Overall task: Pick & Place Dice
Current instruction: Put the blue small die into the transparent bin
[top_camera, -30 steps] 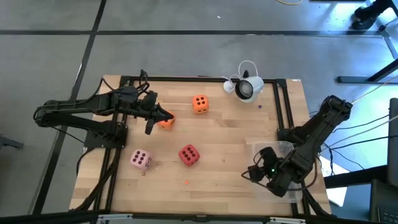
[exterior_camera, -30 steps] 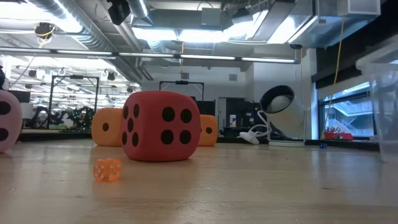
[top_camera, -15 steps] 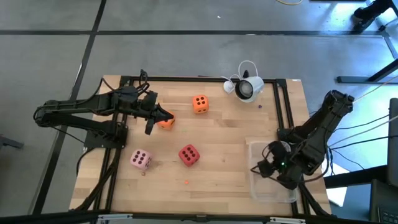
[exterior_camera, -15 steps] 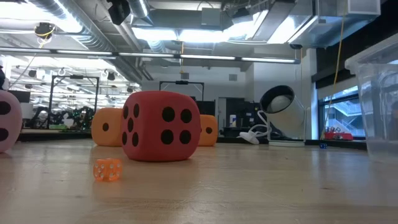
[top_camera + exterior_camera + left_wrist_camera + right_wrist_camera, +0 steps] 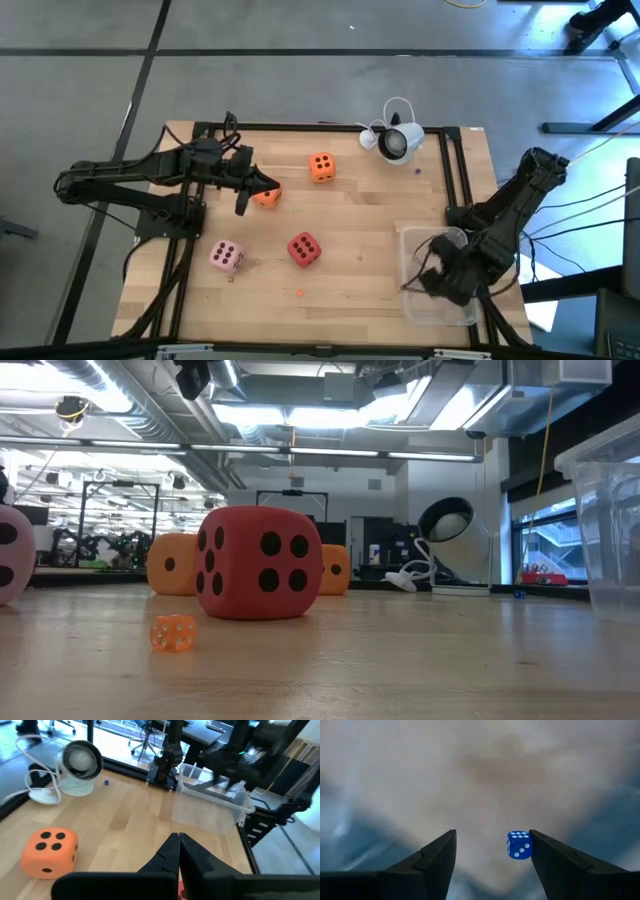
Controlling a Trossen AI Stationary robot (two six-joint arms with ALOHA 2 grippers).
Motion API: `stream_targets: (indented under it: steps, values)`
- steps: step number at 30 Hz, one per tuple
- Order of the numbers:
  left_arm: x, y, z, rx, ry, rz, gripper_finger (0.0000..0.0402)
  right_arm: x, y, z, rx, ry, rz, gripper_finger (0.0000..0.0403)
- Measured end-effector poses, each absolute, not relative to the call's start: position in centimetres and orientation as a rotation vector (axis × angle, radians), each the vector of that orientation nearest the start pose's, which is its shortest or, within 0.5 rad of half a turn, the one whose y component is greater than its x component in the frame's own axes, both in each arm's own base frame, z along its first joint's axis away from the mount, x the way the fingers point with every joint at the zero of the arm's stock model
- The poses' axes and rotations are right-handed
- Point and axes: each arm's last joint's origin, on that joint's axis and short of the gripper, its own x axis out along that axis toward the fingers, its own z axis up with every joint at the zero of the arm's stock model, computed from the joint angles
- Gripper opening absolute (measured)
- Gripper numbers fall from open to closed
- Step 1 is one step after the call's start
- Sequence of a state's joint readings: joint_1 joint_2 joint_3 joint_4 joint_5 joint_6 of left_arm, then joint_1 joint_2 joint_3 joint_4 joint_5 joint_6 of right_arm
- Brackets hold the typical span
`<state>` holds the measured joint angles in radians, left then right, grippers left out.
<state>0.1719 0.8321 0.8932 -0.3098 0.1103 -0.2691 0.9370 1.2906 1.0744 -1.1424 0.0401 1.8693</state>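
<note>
Four soft dice sit on the table (image 5: pixel 380 290): an orange die (image 5: pixel 321 167) far of centre, a second orange die (image 5: pixel 266 197) half hidden under the left gripper (image 5: pixel 262 186), a red die (image 5: pixel 303 249) near centre, and a pink die (image 5: pixel 226 257) to its left. From table height the red die (image 5: pixel 259 563) fills the middle, both orange ones peek out behind it, and the pink one (image 5: pixel 12 554) is cut off at the left edge. A tiny clear orange die (image 5: pixel 173 632) lies just in front of the red one.

Over at the left, the left gripper has its fingers pressed together, gripping nothing; its wrist view shows one orange die (image 5: pixel 49 851) and a bit of the red one beside the closed tips (image 5: pixel 176 851).

At the near right, the right gripper (image 5: pixel 432 280) hangs over a clear bin (image 5: pixel 410 300) (its edge shows at the right of the low view). Its fingers stand apart, and a small blue die (image 5: pixel 519 844) sits against the inner face of one finger (image 5: pixel 560 865), clear of the other; whether it is stuck, resting or loose is hard to make out, since everything behind it is a blur.

A white lamp (image 5: pixel 398 142) with its cord lies at the far side.
</note>
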Motion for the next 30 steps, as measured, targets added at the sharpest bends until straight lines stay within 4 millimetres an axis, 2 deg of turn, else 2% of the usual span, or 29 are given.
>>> stream_targets:
  steps: [2, 5, 6, 8, 10, 13, 15, 16, 18, 19, 21, 25, 30]
  values:
    - [17.5, 2.8, 34.9, -0.297, 0.239, 0.108, 0.0004, 12.8, 17.2, 26.7, 0.789, 1.417, -0.533, 0.0244]
    - [17.7, 2.8, 34.9, -0.298, 0.242, 0.108, 0.0004, 13.5, 17.9, 26.7, 0.699, 1.395, -0.358, 0.0244]
    - [17.8, 2.8, 34.9, -0.297, 0.239, 0.108, 0.0004, 13.3, 17.6, 26.8, 0.664, 1.403, -0.367, 0.0244]
    - [17.8, 2.8, 34.8, -0.307, 0.241, 0.104, 0.0004, 13.4, 17.6, 26.5, 0.639, 1.411, -0.378, 0.0241]
    - [17.9, 2.8, 34.8, -0.315, 0.247, 0.102, 0.0004, 13.9, 18.0, 26.6, 0.612, 1.391, -0.266, 0.0239]
    - [18.0, 2.7, 34.7, -0.336, 0.254, 0.086, 0.0004, 13.3, 17.1, 26.3, 0.587, 1.435, -0.394, 0.0233]
    - [18.2, 2.7, 34.7, -0.342, 0.254, 0.078, 0.0004, 14.1, 18.1, 26.6, 0.589, 1.389, -0.225, 0.0229]
    - [18.2, 2.7, 34.7, -0.346, 0.25, 0.074, 0.0004, 13.9, 17.9, 26.8, 0.569, 1.392, -0.217, 0.0227]
    - [18.4, 2.7, 34.8, -0.372, 0.233, 0.06, 0.0004, 13.2, 17.0, 26.3, 0.514, 1.441, -0.343, 0.0223]
    - [18.6, 2.7, 35.0, -0.383, 0.211, 0.05, 0.0004, 13.3, 17.1, 26.2, 0.51, 1.43, -0.337, 0.0222]
    - [19.3, 2.8, 35.4, -0.383, 0.151, 0.015, 0.0004, 13.7, 17.5, 26.7, 0.501, 1.385, -0.231, 0.0221]
    - [21.5, 2.5, 36.1, -0.382, 0.028, -0.062, 0.0004, 13.8, 17.7, 26.7, 0.434, 1.353, -0.162, 0.022]
    - [25.6, 1.9, 36.0, -0.327, 0.064, -0.102, 0.0004, 14.2, 18.0, 27.0, 0.474, 1.29, -0.14, 0.022]
